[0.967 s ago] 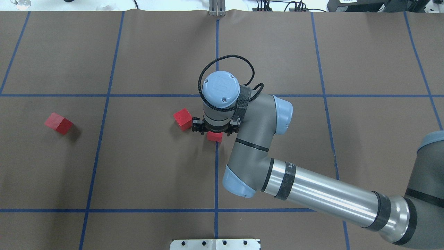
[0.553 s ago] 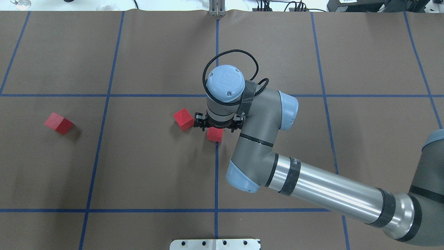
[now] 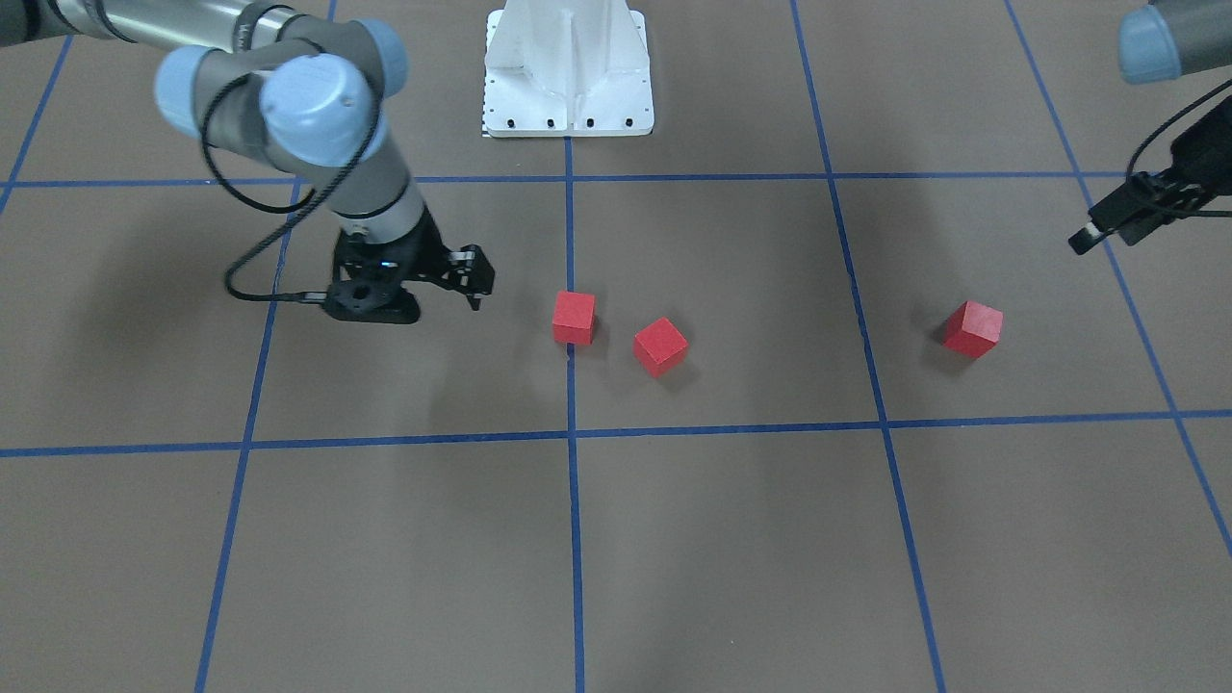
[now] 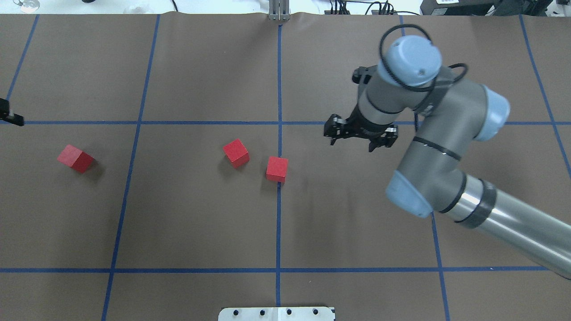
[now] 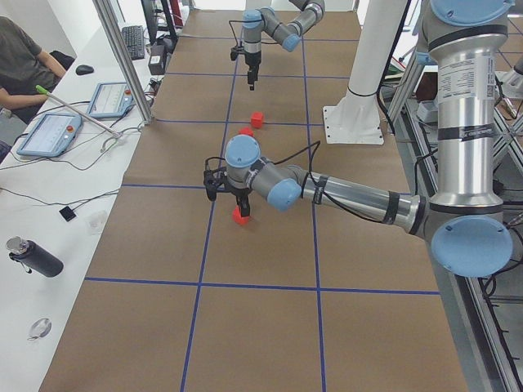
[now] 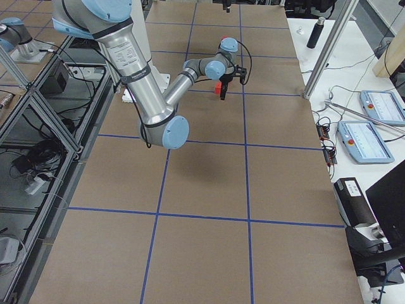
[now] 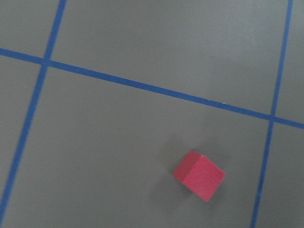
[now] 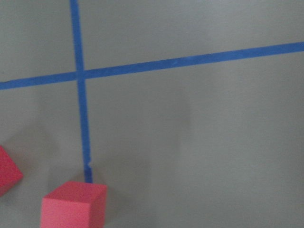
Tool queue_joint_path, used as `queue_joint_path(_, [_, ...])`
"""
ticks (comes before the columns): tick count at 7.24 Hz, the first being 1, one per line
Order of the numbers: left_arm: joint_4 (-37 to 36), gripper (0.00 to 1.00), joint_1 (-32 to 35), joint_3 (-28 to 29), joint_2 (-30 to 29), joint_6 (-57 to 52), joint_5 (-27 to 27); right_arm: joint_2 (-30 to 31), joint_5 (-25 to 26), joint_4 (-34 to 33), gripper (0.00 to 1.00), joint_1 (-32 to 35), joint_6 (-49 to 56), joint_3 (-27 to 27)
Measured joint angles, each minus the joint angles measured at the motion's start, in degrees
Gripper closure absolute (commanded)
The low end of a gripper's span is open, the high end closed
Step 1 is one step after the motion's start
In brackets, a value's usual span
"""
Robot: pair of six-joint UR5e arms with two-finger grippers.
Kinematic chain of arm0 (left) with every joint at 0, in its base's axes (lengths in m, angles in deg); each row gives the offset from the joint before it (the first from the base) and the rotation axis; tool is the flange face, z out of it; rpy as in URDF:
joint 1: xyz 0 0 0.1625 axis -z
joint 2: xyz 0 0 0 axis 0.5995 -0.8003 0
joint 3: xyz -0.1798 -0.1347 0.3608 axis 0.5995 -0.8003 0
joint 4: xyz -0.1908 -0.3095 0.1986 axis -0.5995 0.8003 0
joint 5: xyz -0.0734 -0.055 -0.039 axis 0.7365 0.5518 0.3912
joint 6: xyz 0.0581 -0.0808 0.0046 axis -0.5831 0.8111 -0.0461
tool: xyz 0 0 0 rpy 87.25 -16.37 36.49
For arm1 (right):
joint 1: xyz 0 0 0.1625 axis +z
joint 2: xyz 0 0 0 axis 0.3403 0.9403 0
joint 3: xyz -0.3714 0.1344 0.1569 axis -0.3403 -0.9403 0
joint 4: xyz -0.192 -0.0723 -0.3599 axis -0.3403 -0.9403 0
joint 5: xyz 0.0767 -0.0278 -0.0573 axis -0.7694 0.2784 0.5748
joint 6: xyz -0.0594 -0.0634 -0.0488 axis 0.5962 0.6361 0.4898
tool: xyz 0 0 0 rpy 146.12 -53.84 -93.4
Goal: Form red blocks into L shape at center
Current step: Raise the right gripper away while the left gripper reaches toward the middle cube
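We count three red blocks on the bench point(image 4: 200, 223), and none touches another, so the L is not yet made. The first block point(image 4: 277, 169) sits squarely on the middle blue line point(image 4: 278, 223), right at the center point(image 4: 294, 196), which makes it a sensible corner to build from. The second block point(image 4: 236, 153) lies just beside it on the robot's left, turned askew with a gap between them, so we judge it needs squaring up and closing in. The third block point(image 4: 75, 158) lies well apart in the next grid square to the left. The right end effector point(image 4: 351, 145) hangs above bare bench to the right of the line, fingers spread wide and holding nothing. There it blocks no path to the center. The left end effector point(image 3: 1116, 217) shows only at the edge of the overhead view, near the third block, and its wrist camera looks down on that block. Its fingers are wide open. We judge that arm the better placed to fetch the far block
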Motion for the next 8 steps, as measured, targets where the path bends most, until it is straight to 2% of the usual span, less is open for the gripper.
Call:
queue_joint_path(2, [-2.7, 0.00, -11.2, -2.5, -5.8, 10.9, -8.3, 8.9, -7.3, 0.1, 0.00, 9.9, 14.2, 1.9])
queue_joint_path(4, [-17.2, 0.00, -19.5, -1.3, -19.5, 13.1, -11.7, 14.2, -9.2, 0.1, 0.00, 15.9, 25.3, 1.9])
queue_joint_path(5, [-22.1, 0.00, -23.7, 2.0, -26.9, 14.3, -15.1, 15.5, -9.5, 0.1, 0.00, 17.5, 28.2, 2.0])
queue_joint_path(6, [-24.0, 0.00, -27.0, 6.1, -32.8, 16.4, -17.6, 16.1, -9.5, 0.1, 0.00, 18.3, 29.8, 1.9])
queue_joint_path(8, [-24.4, 0.00, -30.2, 13.0, -39.8, 21.8, -19.3, 16.6, -9.5, 0.1, 0.00, 18.6, 30.7, 2.0])
